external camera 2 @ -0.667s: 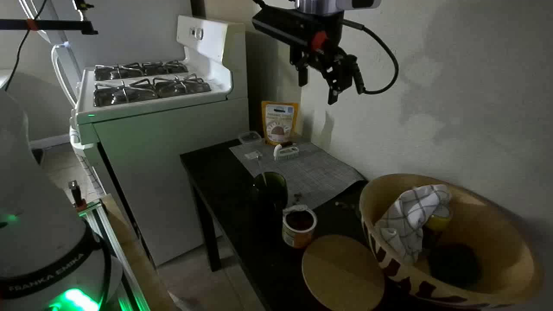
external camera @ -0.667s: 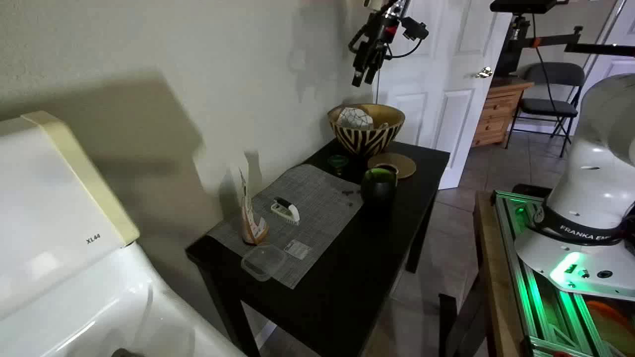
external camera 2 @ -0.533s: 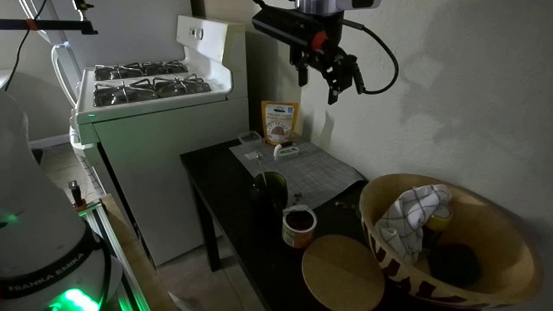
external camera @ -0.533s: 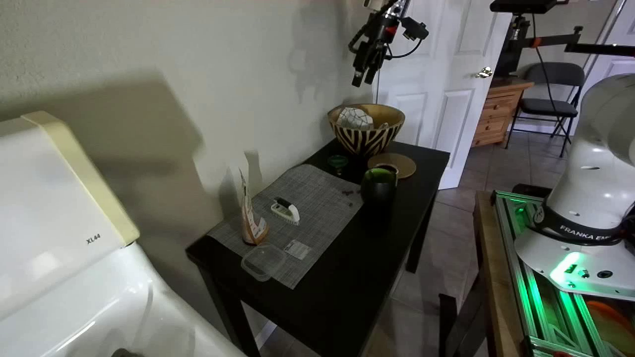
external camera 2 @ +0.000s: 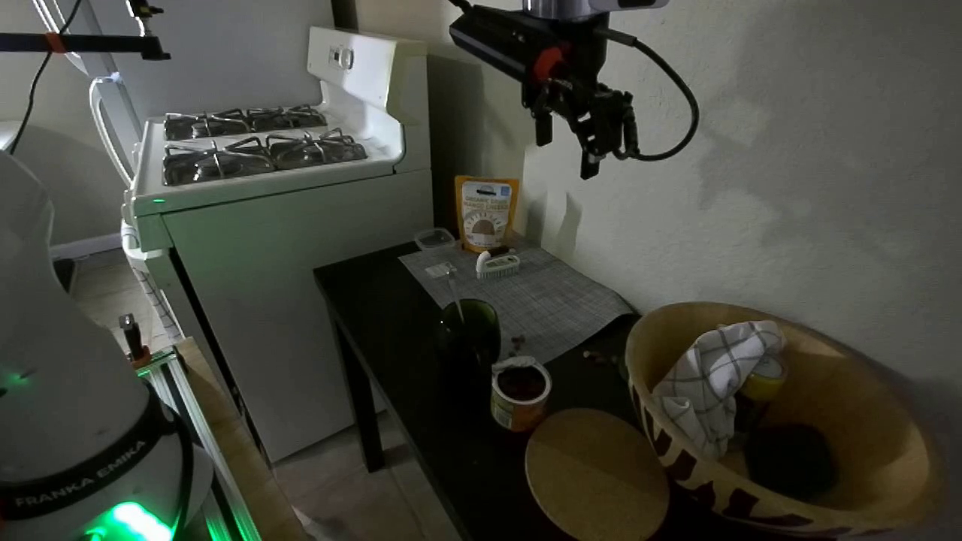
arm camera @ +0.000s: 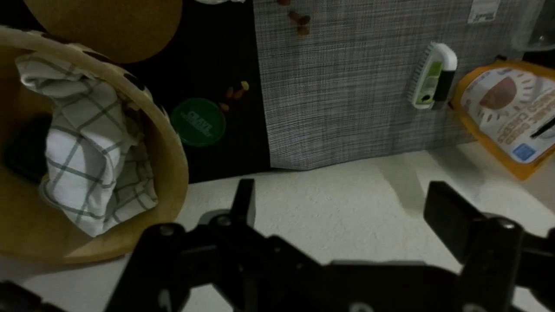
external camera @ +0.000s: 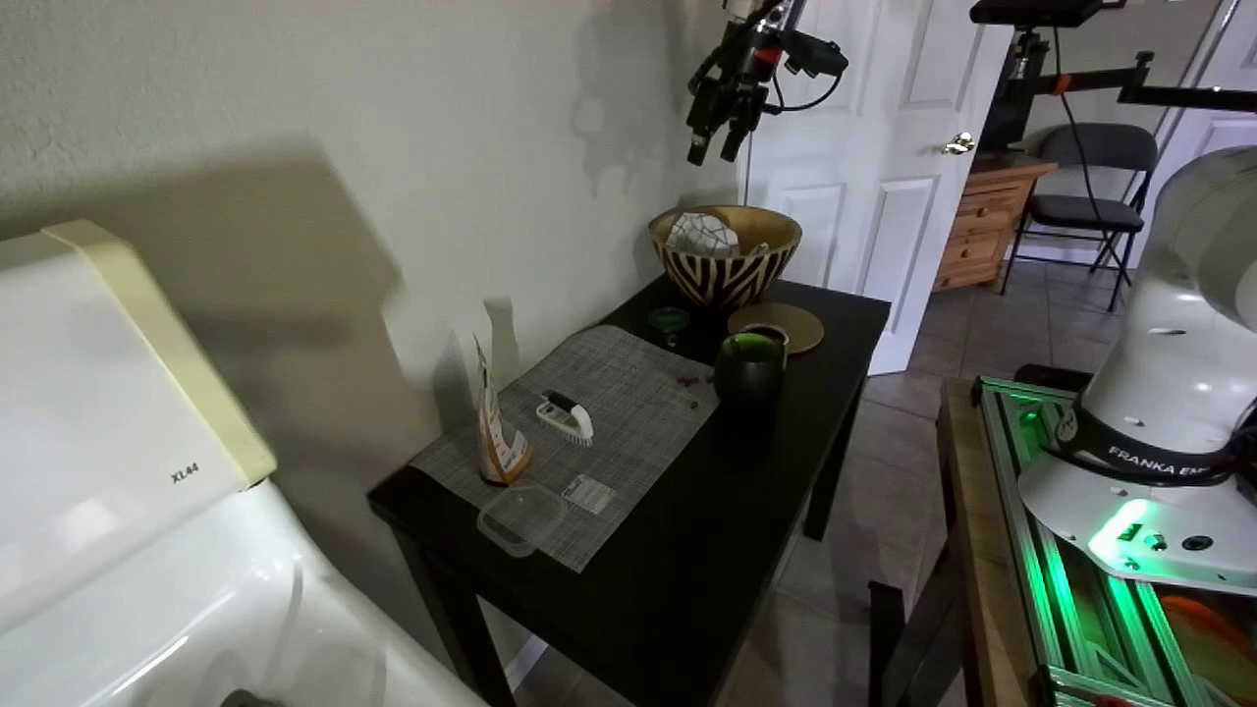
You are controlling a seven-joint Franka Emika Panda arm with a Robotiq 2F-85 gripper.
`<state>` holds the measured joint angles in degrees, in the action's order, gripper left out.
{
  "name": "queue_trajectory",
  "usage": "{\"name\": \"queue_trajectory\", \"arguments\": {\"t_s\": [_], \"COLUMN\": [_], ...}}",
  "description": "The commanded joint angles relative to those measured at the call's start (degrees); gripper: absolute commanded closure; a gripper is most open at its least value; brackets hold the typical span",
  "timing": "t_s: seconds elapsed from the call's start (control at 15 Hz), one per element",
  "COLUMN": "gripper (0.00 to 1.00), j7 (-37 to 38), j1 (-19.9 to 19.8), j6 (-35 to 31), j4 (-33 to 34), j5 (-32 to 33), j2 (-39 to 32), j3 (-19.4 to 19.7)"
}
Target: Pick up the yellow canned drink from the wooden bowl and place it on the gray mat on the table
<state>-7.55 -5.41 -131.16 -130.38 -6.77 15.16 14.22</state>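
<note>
There is one gripper (external camera 2: 567, 156), one yellow can (external camera 2: 763, 388), one wooden bowl (external camera 2: 879, 428), one gray mat (arm camera: 338, 99) and one table (external camera: 678, 579). Around them are one checked cloth (arm camera: 86, 143), one dark object (external camera 2: 789, 462), one cup (external camera 2: 481, 330), one tub (external camera 2: 515, 409), one round board (external camera 2: 597, 473), one green lid (arm camera: 198, 122), one brush (arm camera: 429, 78), one bag (external camera 2: 487, 214) and one clear container (external camera: 520, 520). Small brown bits (arm camera: 304, 20) lie in two clusters.

The gripper hangs high over the table, its two fingers (arm camera: 247, 199) wide apart with only wall (arm camera: 321, 229) showing between them; it holds nothing. The can is inside the bowl, lower than the gripper and, in an exterior view, to the right of the fingertips. In the wrist view the bowl lies left of the fingers, and the can cannot be made out there.

The cloth partly hides the can, and the bowl's side rises around both. The dark object rests near the can. Lower than the gripper, the green lid sits between bowl and mat. In the wrist view the brush and bag show above the finger at the right. Cup and tub stand near each other, below gripper height.
</note>
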Motion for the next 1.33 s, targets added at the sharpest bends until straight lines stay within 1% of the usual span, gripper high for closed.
{"name": "queue_trajectory", "arguments": {"t_s": [0.0, 0.13, 0.33, 0.4, 0.53, 0.6, 0.8, 1.0, 1.07, 1.13, 1.27], "gripper": [0.0, 0.0, 0.0, 0.0, 0.0, 0.0, 0.0, 0.0, 0.0, 0.0, 0.0], "j7": [10.8, 15.6, 20.2, 20.8, 22.3, 23.3, 27.5, 34.5, 37.0, 32.8, 35.4], "j1": [-4.2, -6.3, -9.8, -11.0, -13.2, -14.3, -15.9, -16.7, -16.7, -16.3, -16.3], "j6": [-0.2, 0.1, 1.5, 2.9, 3.0, 1.8, 3.2, 1.8, 3.0, 1.2, 1.2], "j4": [4.1, 5.4, 8.6, 10.1, 12.5, 14.3, 20.8, 25.1, 26.7, 22.7, 25.0], "j5": [4.3, 7.6, 11.3, 12.0, 12.8, 12.4, 9.6, 9.0, 8.2, 9.8, 9.2], "j2": [-4.7, -6.7, -11.0, -12.6, -16.4, -18.8, -25.5, -30.6, -31.9, -28.4, -30.9], "j3": [-2.1, -1.8, 0.2, 1.2, 3.5, 4.8, 7.1, 9.0, 9.3, 9.1, 9.5]}}
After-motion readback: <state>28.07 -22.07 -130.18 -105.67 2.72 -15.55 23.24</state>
